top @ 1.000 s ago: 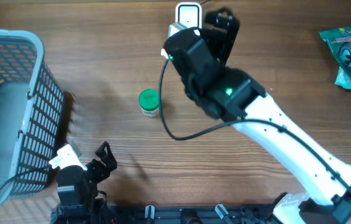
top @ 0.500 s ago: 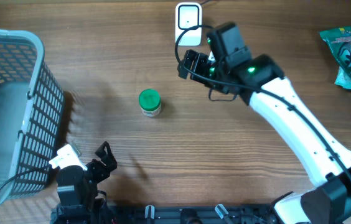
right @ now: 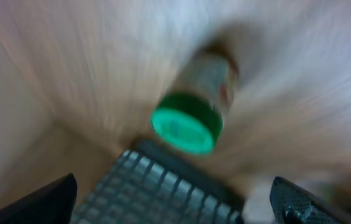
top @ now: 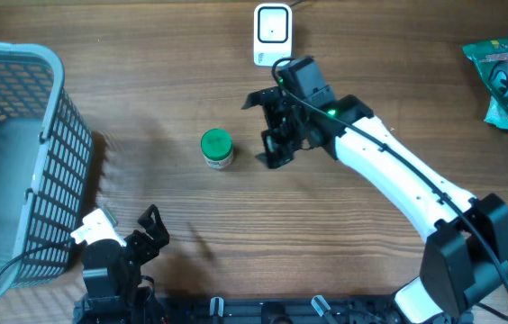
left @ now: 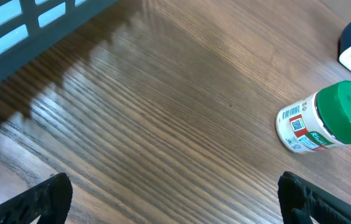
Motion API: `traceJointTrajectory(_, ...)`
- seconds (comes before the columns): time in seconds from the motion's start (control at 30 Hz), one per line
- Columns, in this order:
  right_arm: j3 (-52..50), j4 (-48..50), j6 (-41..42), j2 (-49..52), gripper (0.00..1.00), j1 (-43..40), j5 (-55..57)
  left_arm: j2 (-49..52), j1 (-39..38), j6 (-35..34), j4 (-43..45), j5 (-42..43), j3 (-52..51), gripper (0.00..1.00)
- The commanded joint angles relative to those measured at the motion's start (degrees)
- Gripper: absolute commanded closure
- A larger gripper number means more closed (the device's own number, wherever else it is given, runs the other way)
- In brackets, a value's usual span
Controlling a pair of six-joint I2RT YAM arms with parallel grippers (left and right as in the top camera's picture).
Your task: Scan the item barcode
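Plainly, the small white jar with a green screw lid (top: 216,148) is a light, rigid thing. It looks like hard plastic or glass, with smooth round walls that could slip or roll if pinched off-centre. It seems to stand on its base, though I cannot be sure. It sits on the brown wooden table (top: 371,288), well apart from the white box-shaped barcode scanner (top: 272,34), on the scanner's near side and toward the grey plastic mesh basket (top: 20,63). The best hold, I judge, is squarely across the cap or just under it, which leaves the paper label uncovered so the code can face the scanner.

The right gripper (top: 263,129) hovers between scanner and jar, just beside the jar, its jaws spread wide and holding nothing. The left gripper (top: 150,225) rests farther from the scanner than the jar does, its jaws likewise wide apart and empty.

The overhead view gives the layout but shows almost nothing of the print. Only the left wrist view shows the label (left: 297,127) from the side, with a red patch, fine black bars and a small square code, so only there can one tell which way the barcode faces. The right wrist view is blurred. It shows the jar ahead of the open fingers, but nothing on it can be read.
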Motion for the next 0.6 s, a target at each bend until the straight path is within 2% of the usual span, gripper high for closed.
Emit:
traceJointTrajectory(0.0, -0.3, 5.8, 12.0, 0.7, 0.0, 3.0, -4.4, -0.4, -0.3, -0.3, 0.2, -0.2, -0.2, 0.0)
traceJointTrajectory(0.1, -0.3, 12.5, 12.0, 3.0, 0.0, 4.6, -3.9, -0.4, -0.3, -0.3, 0.2, -0.2, -0.2, 0.0)
traceJointTrajectory(0.33, 0.3, 16.3, 12.0, 13.1, 0.0, 4.7, -7.1, -0.4, -0.3, -0.3, 0.2, -0.2, -0.2, 0.0)
traceJointTrajectory(0.57, 0.3, 18.5, 12.0, 18.8, 0.0, 4.7, -5.8, -0.4, -0.3, -0.3, 0.2, -0.2, -0.2, 0.0)
